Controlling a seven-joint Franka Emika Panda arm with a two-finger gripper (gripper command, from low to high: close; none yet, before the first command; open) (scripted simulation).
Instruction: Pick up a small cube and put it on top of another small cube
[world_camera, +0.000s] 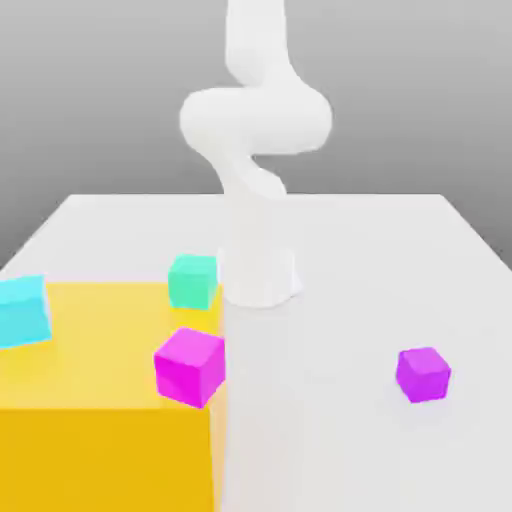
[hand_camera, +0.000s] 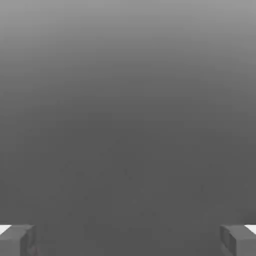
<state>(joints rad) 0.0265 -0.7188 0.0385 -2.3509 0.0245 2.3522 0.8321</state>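
The violet-purple cube (world_camera: 423, 374) sits alone on the white table (world_camera: 400, 260), toward the exterior view's right, well apart from the other blocks. A pinker magenta cube (world_camera: 189, 366) rests on the yellow platform (world_camera: 100, 400) at the exterior view's left, with a teal-green cube (world_camera: 192, 281) beyond it and a cyan cube (world_camera: 22, 310) near the platform's far edge. The white arm (world_camera: 255, 120) rises between the two groups. In the hand view the gripper (hand_camera: 128, 240) has its fingertips (hand_camera: 17, 239) spread as wide as they go, and nothing lies between them; only a grey backdrop is ahead.

The step in hand looks like the approach to the violet-purple cube. To do it well, the open fingers should come straight down over the cube, squared to two opposite faces, and close only once both tips sit below its top edge.
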